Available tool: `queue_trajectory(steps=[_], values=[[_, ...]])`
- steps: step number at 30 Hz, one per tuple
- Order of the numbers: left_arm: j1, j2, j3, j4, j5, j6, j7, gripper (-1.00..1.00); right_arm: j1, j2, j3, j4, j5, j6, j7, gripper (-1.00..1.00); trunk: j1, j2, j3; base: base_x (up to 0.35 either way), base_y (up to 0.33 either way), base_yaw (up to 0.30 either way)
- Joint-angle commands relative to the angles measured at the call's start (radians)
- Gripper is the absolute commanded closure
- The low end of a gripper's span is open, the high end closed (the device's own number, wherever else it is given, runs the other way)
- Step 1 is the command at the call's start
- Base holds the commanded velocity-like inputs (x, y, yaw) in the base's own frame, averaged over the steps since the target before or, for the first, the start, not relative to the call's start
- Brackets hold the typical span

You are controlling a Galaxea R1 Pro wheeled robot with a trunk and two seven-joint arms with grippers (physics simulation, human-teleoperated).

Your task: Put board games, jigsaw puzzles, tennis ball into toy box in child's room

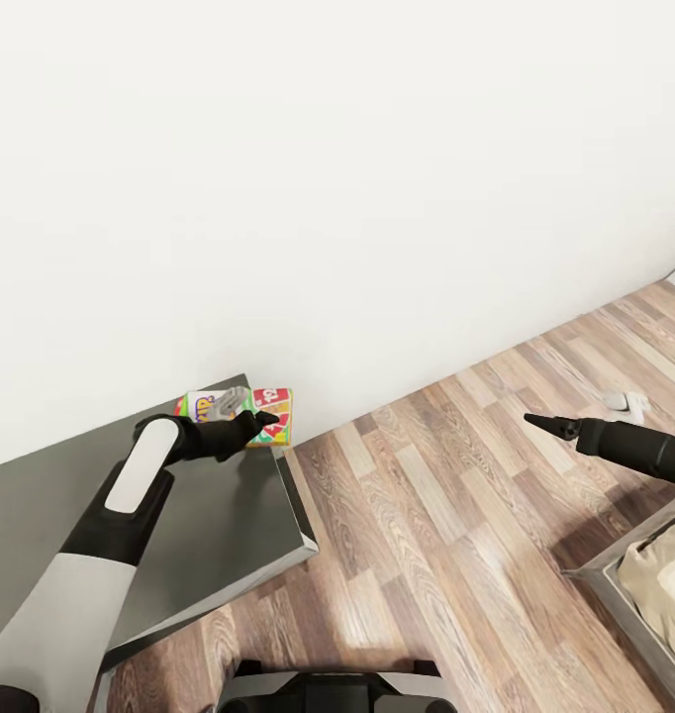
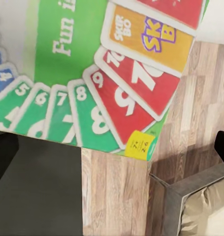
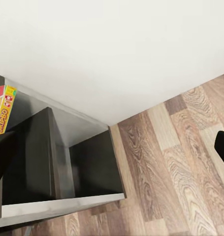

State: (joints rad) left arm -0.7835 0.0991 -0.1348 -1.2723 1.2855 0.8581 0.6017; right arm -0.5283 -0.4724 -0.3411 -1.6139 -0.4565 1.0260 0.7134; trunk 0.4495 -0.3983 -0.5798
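A plain white wall (image 1: 328, 178) takes up most of the head view, and below it runs a wood-plank floor (image 1: 446, 525) in mixed brown and grey tones. At the left stands one dark grey counter (image 1: 219, 525) with a flat matte top, its corner jutting toward the middle of the floor. From the right wrist view the same piece shows an open side with a dark inner compartment and a vertical divider (image 3: 50, 157). At the lower right of the head view sits the corner of one grey-framed bed (image 1: 615, 594) with a beige cushion inside the frame. One small pale object (image 1: 626, 401) lies on the floor near the wall, too small to identify.

One board game box (image 1: 270, 414) is visible, a Skip-Bo box with a green face and fanned numbered cards. The left tool (image 1: 250, 428) is open over it, and the box lies at the far edge of the counter, close to the wall. In the left wrist view the board game box (image 2: 107, 73) fills the upper part, overhanging the counter's edge with the floor under it.

The right tool (image 1: 545, 424) hangs over the open floor, well apart from the counter, its dark fingers spread wide apart with nothing between them.
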Motion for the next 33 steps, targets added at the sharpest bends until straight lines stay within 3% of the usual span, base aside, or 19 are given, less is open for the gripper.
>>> queue_trajectory(steps=[1, 6, 11, 14, 16, 18, 20, 21, 22, 23, 26, 29, 30, 33], values=[[-0.001, 0.001, -0.002, -0.001, 0.01, -0.001, 0.01, -1.0, -0.001, 0.0, -0.001, 0.0, 0.004, 0.005, 0.006, -1.0, 0.001, -0.002, -0.001, 0.0, 0.0, -0.003], [-0.011, 0.0, -0.004, 0.004, 0.009, -0.013, 0.01, -1.0, -0.001, 0.0, -0.001, 0.0, 0.004, 0.005, 0.006, -1.0, 0.001, -0.002, -0.001, 0.0, 0.0, -0.001], [-0.026, -0.044, -0.01, 0.006, 0.008, -0.02, 0.011, -1.0, -0.004, -0.001, -0.004, 0.006, 0.004, 0.008, 0.004, -1.0, 0.001, -0.002, -0.001, 0.0, 0.0, 0.0], [-0.024, -0.052, -0.011, -0.001, 0.008, -0.02, 0.011, -1.0, -0.009, -0.002, -0.006, 0.034, 0.004, 0.011, 0.002, -1.0, 0.001, -0.002, -0.001, 0.0, 0.0, 0.0], [-0.019, -0.055, -0.012, -0.013, 0.009, -0.02, 0.01, -1.0, -0.02, -0.001, -0.005, 0.09, 0.005, 0.017, -0.001, -1.0, 0.001, -0.002, -0.001, 0.0, 0.0, 0.0], [0.002, -0.058, -0.013, -0.049, 0.012, -0.019, 0.009, -1.0, -0.073, 0.005, 0.003, 0.218, 0.006, 0.021, -0.006, -1.0, 0.001, -0.002, -0.001, 0.0, 0.0, 0.0], [0.025, -0.063, -0.014, -0.084, 0.017, -0.019, 0.009, -1.0, -0.132, 0.013, 0.033, 0.345, 0.008, 0.021, -0.029, -1.0, 0.001, -0.002, -0.001, 0.0, 0.0, 0.0], [0.047, -0.078, -0.015, -0.125, 0.02, -0.016, 0.011, -1.0, -0.205, 0.022, 0.074, 0.496, 0.008, 0.021, -0.093, -1.0, 0.001, -0.002, -0.001, 0.0, 0.0, 0.0], [0.055, -0.085, -0.015, -0.139, 0.021, -0.015, 0.011, -1.0, -0.228, 0.028, 0.086, 0.544, 0.008, 0.021, -0.117, -1.0, 0.001, -0.002, -0.001, 0.0, 0.0, 0.0], [0.069, -0.098, -0.015, -0.17, 0.023, -0.012, 0.012, -1.0, -0.272, 0.049, 0.107, 0.635, 0.009, -0.002, -0.169, -1.0, 0.001, -0.002, -0.001, 0.0, 0.0, 0.0], [0.089, -0.115, -0.015, -0.228, 0.027, -0.009, 0.013, -1.0, -0.316, 0.099, 0.126, 0.741, 0.009, -0.077, -0.238, -1.0, 0.001, -0.002, -0.001, 0.0, 0.0, 0.0], [0.119, -0.138, -0.015, -0.308, 0.042, -0.004, 0.014, -1.0, -0.348, 0.174, 0.146, 0.838, 0.005, -0.195, -0.289, -1.0, 0.001, -0.002, -0.001, 0.0, 0.0, 0.0], [0.126, -0.137, -0.012, -0.325, 0.048, 0.001, 0.013, -1.0, -0.353, 0.226, 0.151, 0.859, 0.005, -0.222, -0.254, -1.0, 0.001, -0.002, -0.001, 0.0, 0.0, 0.0], [0.127, -0.132, 0.001, -0.332, 0.068, 0.012, 0.0, -1.0, -0.354, 0.255, 0.154, 0.867, 0.006, -0.226, -0.149, -1.0, 0.001, -0.002, -0.001, 0.0, 0.0, 0.0]])
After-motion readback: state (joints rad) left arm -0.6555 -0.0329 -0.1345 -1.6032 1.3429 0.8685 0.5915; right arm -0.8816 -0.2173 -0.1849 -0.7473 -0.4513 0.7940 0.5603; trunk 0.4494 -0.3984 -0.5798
